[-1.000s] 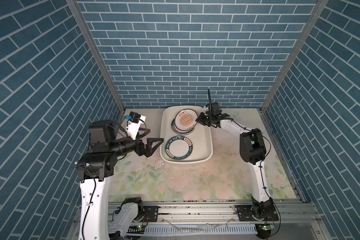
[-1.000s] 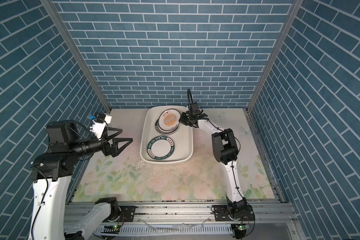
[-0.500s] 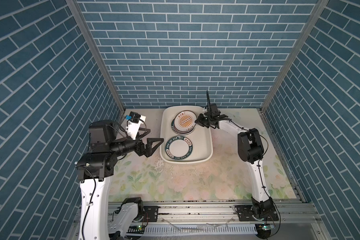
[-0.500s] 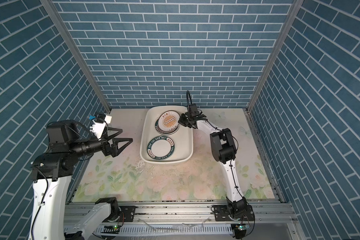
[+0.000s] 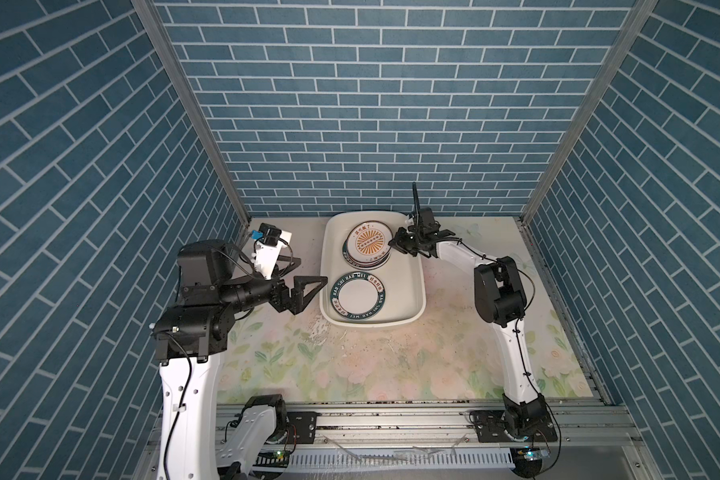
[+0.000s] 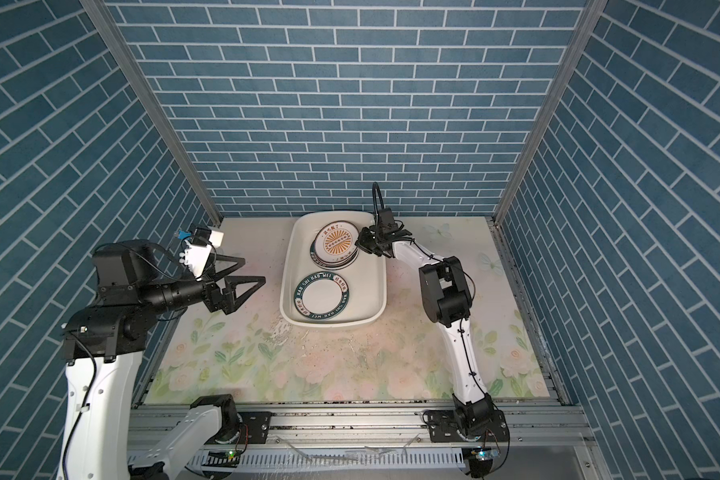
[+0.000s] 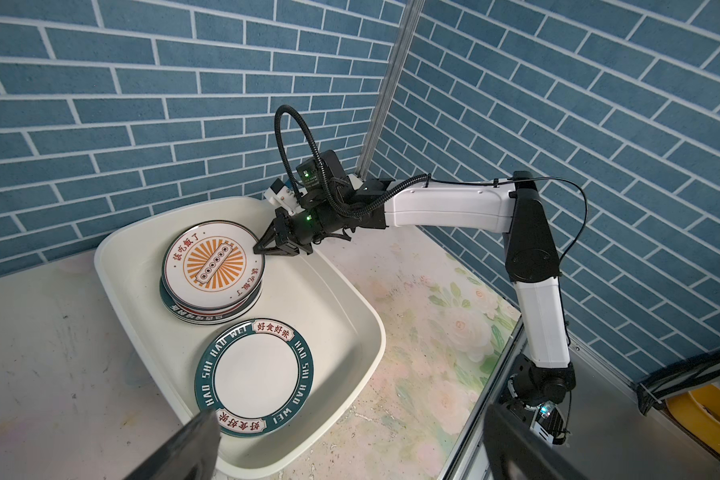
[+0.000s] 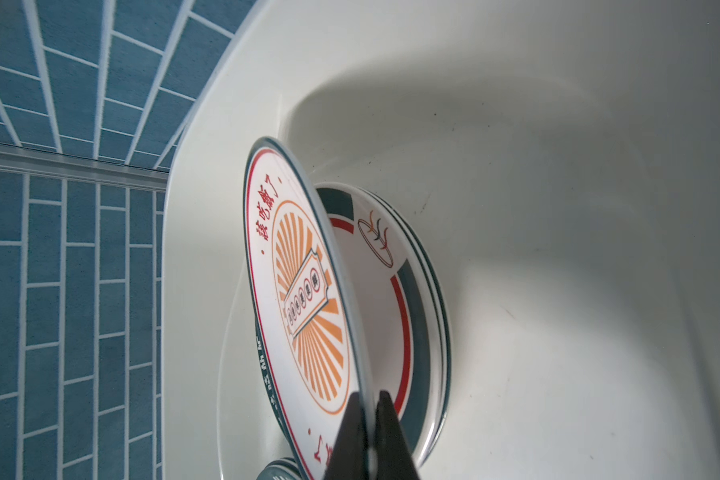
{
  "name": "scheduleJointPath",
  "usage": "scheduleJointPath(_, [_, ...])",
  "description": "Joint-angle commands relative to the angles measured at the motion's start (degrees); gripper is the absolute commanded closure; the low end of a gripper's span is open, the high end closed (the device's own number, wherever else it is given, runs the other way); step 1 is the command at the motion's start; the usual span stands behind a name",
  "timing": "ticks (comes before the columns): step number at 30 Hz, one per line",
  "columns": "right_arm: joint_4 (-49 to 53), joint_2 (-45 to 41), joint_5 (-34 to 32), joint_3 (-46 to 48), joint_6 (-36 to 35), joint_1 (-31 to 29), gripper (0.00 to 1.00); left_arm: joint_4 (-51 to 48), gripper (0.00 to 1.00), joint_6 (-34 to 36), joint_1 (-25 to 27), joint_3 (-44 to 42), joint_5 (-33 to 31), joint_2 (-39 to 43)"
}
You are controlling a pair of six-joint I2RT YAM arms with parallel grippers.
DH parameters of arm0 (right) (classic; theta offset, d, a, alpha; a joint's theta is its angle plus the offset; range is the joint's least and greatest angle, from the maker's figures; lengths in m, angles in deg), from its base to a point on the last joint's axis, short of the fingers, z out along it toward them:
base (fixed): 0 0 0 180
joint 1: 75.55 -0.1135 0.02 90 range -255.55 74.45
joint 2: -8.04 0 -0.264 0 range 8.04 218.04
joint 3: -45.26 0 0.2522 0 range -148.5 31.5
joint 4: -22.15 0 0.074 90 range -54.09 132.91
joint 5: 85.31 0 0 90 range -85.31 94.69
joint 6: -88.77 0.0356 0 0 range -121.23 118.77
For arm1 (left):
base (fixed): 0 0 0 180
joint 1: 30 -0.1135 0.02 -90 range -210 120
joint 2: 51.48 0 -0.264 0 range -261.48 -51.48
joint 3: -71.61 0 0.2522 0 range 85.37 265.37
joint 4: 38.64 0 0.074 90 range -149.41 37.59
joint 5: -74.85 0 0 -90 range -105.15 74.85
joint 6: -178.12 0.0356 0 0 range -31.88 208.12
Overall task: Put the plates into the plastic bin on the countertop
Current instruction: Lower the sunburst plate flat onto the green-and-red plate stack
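Plates [image 5: 355, 262] are all inside the plastic bin [image 5: 417, 291], which lies on the flowered countertop [image 5: 391, 365] close to the back brick wall [image 5: 350, 124]. In both top views a stack fills the far half of the bin, topped by the sunburst plate [image 5: 368, 242]. The teal-rimmed plate [image 5: 358, 296] lies alone on the bin floor in the near half. The right gripper [image 5: 395, 243] reaches over the bin's right wall to the stack, its fingers pressed onto the right edge of the sunburst plate [image 6: 336, 242]. The left gripper [image 5: 314, 270] hangs above the countertop just left of the bin, holding nothing, with its two triangular fingers spread wide. In the left wrist view the sunburst plate [image 7: 213, 266] sits tilted, its gripped side raised off the plates beneath. The right gripper [image 7: 262, 249] pinches its rim, and the teal-rimmed plate [image 7: 254, 380] lies just beside the stack, apart from that gripper. The left gripper's own fingers [image 7: 184, 449] show as two dark blurred shapes set well apart. In the right wrist view the two dark fingers [image 8: 391, 436] are closed on the thin rim of the sunburst plate [image 8: 304, 299], one on each face. A gap shows between it and the emblem plate [image 8: 377, 237] under it, a white plate with a red ring, teal rim bands and a small drawn emblem. More rims are stacked beneath that one, and the cream wall of the plastic bin [image 8: 558, 166] curves around them.
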Motion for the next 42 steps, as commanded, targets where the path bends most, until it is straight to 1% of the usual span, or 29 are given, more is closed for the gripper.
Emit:
scheduleJointPath(1, [-2.3,0.7,1.2,0.0,2.6,-0.3,0.99,0.9,0.00,0.1,-0.4,-0.4,1.2,0.3])
scheduleJointPath(19, [0.0,0.5,0.5,-0.1,2.5,-1.2,0.95,1.1,0.00,0.2,-0.4,-0.2,1.8,0.6])
scheduleJointPath(34, [0.3,0.2,-0.6,1.1,2.2,-1.4,0.95,1.3,0.00,0.1,-0.4,-0.2,1.9,0.8])
scheduleJointPath(38, [0.1,0.3,-0.8,1.0,2.5,-1.4,0.92,1.2,0.01,0.1,-0.4,-0.2,1.9,1.0])
scheduleJointPath(42, [0.3,0.3,-0.6,1.2,2.6,-1.4,0.91,1.3,0.01,0.1,-0.4,-0.2,1.8,1.0])
